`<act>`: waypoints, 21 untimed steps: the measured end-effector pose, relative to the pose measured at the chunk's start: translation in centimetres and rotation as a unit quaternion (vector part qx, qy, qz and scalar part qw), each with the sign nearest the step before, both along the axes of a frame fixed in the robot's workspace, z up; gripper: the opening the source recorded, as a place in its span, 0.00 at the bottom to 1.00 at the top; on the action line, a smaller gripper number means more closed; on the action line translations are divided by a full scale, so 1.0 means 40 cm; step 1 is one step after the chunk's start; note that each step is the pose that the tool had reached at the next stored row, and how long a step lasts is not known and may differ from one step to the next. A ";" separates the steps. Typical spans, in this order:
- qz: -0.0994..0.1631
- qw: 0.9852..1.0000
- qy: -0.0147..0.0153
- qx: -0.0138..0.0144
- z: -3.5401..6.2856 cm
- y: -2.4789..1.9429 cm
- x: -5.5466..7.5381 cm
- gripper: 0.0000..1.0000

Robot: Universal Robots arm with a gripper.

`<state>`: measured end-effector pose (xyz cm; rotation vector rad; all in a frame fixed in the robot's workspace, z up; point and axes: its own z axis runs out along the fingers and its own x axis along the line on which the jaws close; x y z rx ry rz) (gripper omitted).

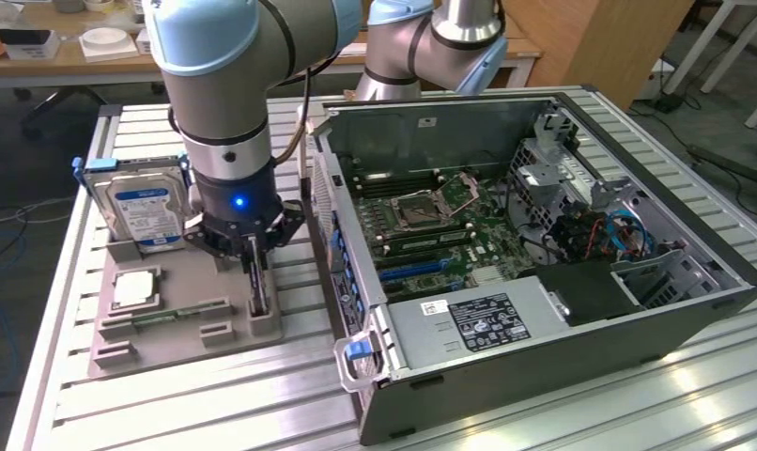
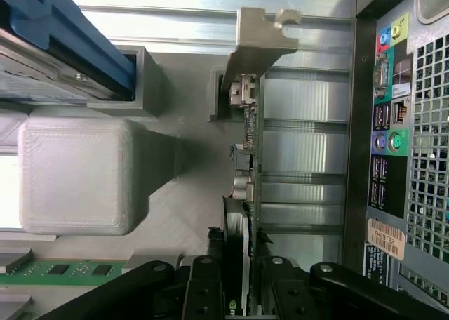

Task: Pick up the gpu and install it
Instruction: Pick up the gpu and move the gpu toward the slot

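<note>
Dark gpu [image 2: 245, 158] on edge in grey holder [image 1: 165, 343], hand [image 2: 240, 271] straddling it

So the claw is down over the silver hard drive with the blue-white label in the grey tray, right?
Not the hard drive. The claw is down over the thin dark circuit card with the silvery bracket, standing on edge in the grey tray, as the wrist view shows.

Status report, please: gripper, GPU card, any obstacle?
Gripper straddling thin dark GPU card with silvery bracket. Card upright in grey holder slot. Open computer case beside.
</note>
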<state>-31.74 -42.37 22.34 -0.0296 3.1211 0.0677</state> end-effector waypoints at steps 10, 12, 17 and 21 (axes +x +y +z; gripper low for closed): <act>0.000 1.000 0.000 0.000 0.000 0.000 0.000 0.27; 0.000 1.000 0.000 0.000 0.000 0.000 0.000 0.27; 0.000 1.000 0.000 0.000 0.000 0.000 0.000 0.27; 0.000 1.000 0.000 0.000 0.005 0.000 -0.001 0.27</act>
